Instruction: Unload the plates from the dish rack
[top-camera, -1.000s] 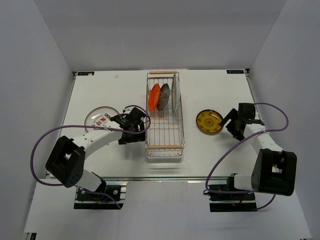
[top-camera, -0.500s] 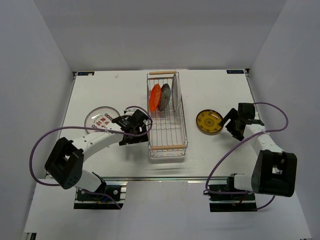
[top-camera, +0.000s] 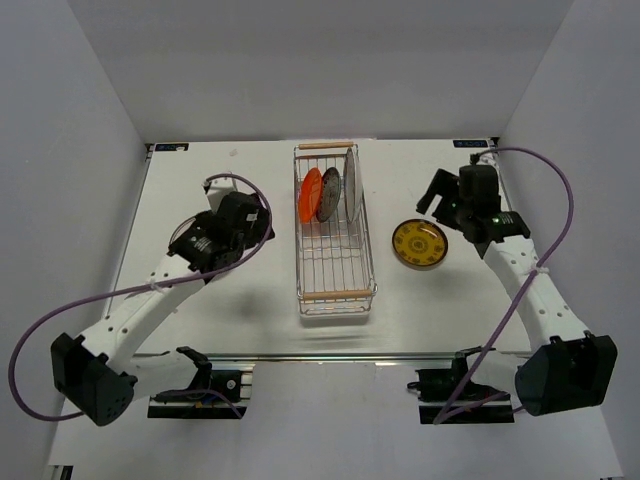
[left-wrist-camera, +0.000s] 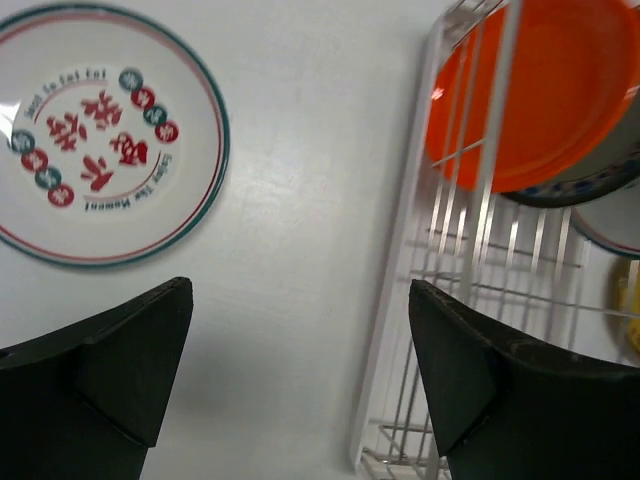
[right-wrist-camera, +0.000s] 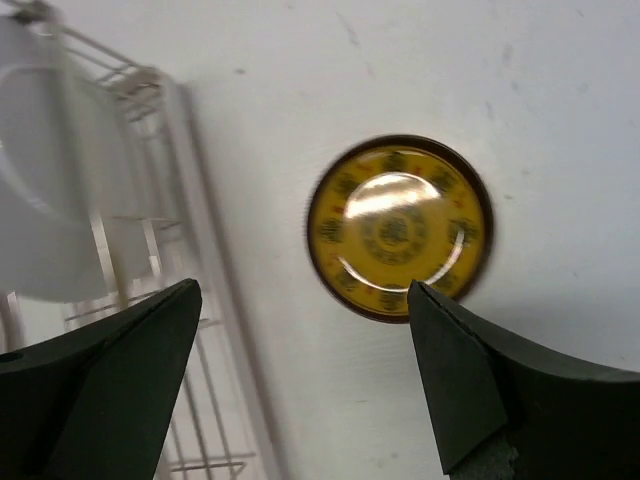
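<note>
Left jaws and right jaws both gape empty; the orange plate (top-camera: 309, 196), on edge in the dish rack (top-camera: 335, 294), lies at two o'clock from the nearer left jaws

A white table (top-camera: 225, 180) stands enclosed by plain pale grey walls (top-camera: 300, 60).

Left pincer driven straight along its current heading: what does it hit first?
Probably bare table, in the gap between the white plate and the dish rack side wire. The left pincer is open; depth is unclear.
</note>
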